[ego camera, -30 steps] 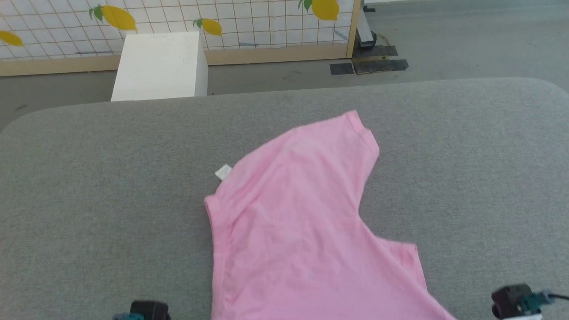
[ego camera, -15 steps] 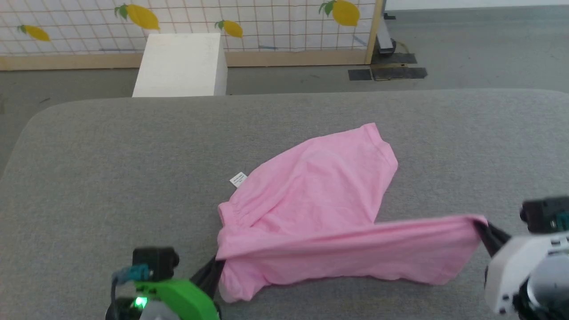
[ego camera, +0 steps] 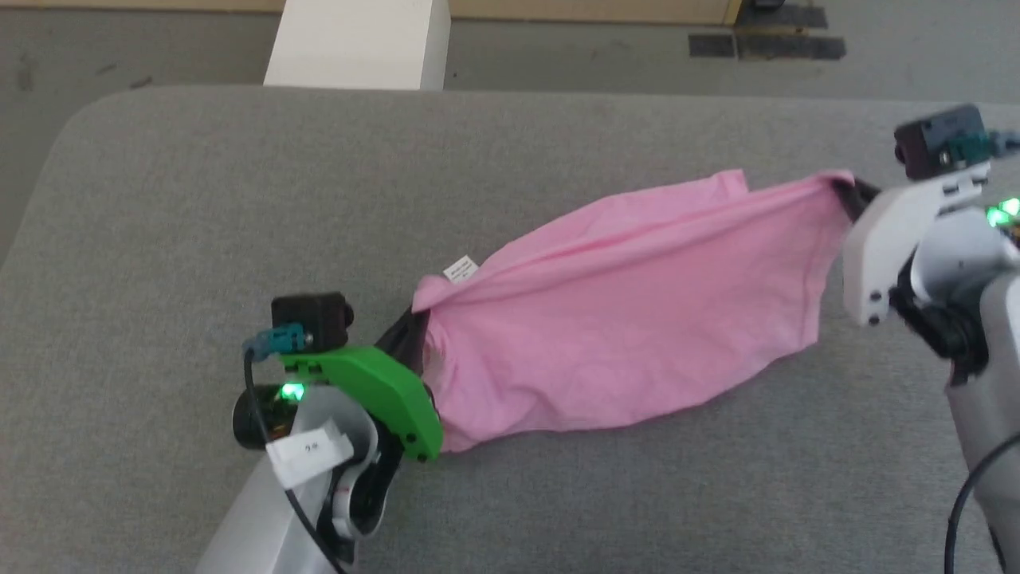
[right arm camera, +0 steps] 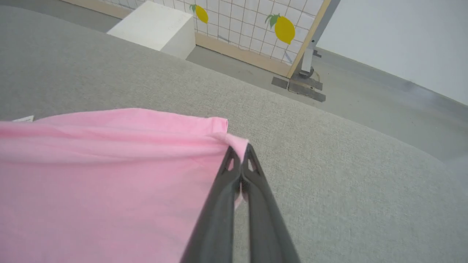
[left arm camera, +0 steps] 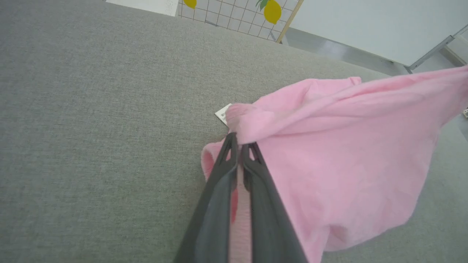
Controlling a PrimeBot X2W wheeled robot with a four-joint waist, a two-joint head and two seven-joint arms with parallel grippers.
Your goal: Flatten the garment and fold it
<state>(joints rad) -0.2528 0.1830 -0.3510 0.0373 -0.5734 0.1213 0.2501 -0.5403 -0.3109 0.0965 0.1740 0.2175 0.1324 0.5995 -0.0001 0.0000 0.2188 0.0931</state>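
Left claw [ego camera: 410, 335] nearest, low at the near left, fingers clenched on a bunched corner of the pink top [ego camera: 637, 319], cloth pinched between them in the left wrist view. Small white tag [ego camera: 460, 269] just beyond that grip, touching the bunched edge. From there, top strung out to the right and away: upper edge pulled into a taut ridge, body sagging beneath it, lower fringe apparently resting on the grey tabletop [ego camera: 159, 239]. Long axis therefore diagonal, near-left to far-right, straight from one claw to the other. Right claw [ego camera: 849, 195] at the far end, likewise clamped on a hemmed corner, a little pink showing at the fingertips in the right wrist view. Past the tabletop's far edge, a white box [ego camera: 358, 48], well apart. Step in hand, by the look of it: folding over. Next move likely hinges on that diagonal: calls for both ends held apart along it while lowering, otherwise slack and wrinkles. Left end nearer the robot, so probably some squaring up first.
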